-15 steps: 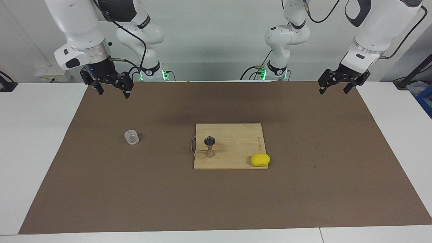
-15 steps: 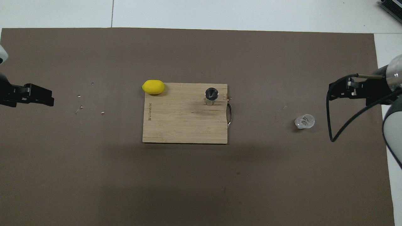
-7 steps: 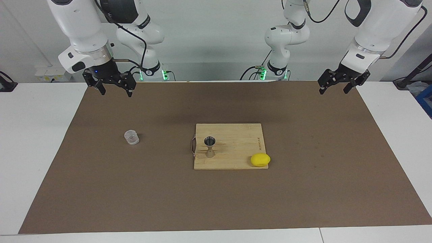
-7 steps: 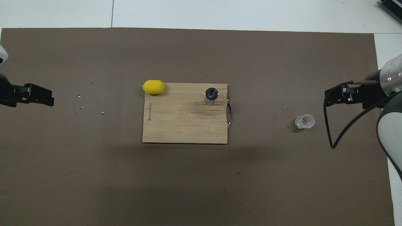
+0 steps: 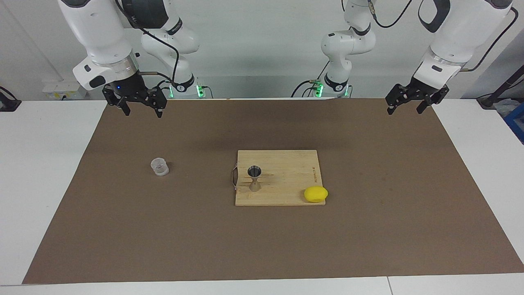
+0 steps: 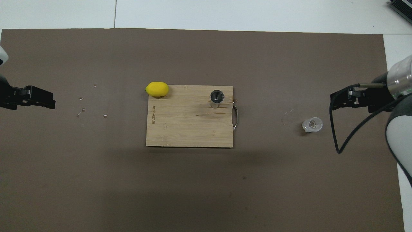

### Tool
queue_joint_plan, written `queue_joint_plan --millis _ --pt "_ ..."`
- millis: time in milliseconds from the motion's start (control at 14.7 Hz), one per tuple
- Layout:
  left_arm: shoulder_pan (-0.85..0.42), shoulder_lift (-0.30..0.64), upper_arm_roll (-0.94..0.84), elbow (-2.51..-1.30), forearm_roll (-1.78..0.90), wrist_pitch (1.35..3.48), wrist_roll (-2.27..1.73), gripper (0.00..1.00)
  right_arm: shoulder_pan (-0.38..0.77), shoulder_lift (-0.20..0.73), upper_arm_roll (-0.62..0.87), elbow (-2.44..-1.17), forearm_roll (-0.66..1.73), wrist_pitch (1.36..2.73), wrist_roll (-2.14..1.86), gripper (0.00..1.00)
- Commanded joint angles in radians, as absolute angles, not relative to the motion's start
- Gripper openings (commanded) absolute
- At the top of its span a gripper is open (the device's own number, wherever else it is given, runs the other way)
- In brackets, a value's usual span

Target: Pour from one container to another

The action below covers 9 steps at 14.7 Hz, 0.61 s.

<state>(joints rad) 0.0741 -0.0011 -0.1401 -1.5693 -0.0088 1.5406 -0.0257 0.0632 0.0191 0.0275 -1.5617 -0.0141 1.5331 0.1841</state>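
Cup (image 5: pixel 159 167), clear, upright on mat toward my right arm's end, free for grasping. Jigger (image 5: pixel 254 178) upright on board (image 5: pixel 286 164) mid-surface, mouth up to receive. Right hand (image 5: pixel 141 107) wide, empty, above the robots' edge; left hand (image 5: pixel 409 104) wide, waiting.

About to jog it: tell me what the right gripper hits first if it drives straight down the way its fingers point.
Probably just the brown mat. The open right gripper hangs short of the clear cup, though depth is uncertain.

the only writing is a small branded mark burnt into the wooden cutting board (image 6: pixel 190 129) along its edge near the lemon (image 6: pixel 157 89); its letters cannot be read.
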Motion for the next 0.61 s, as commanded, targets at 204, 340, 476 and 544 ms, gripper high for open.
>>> queue_joint_plan --millis 204,340,476,544 --pt "0.086 -0.02 -0.146 -1.589 -0.002 1.543 -0.012 1.0 0.055 -0.008 0.029 -1.592 0.012 1.548 0.146 1.0" --pt "0.086 -0.02 -0.146 -1.589 -0.002 1.543 -0.014 1.0 0.054 -0.008 0.028 -1.592 0.012 1.558 0.109 1.0" --pt "0.086 -0.02 -0.146 -1.589 -0.002 1.543 -0.014 1.0 0.052 -0.006 0.028 -1.592 0.012 1.56 0.109 1.0" --pt "0.086 -0.02 -0.146 -1.589 -0.002 1.543 -0.014 1.0 0.054 -0.008 0.028 -1.592 0.012 1.56 0.109 1.0"
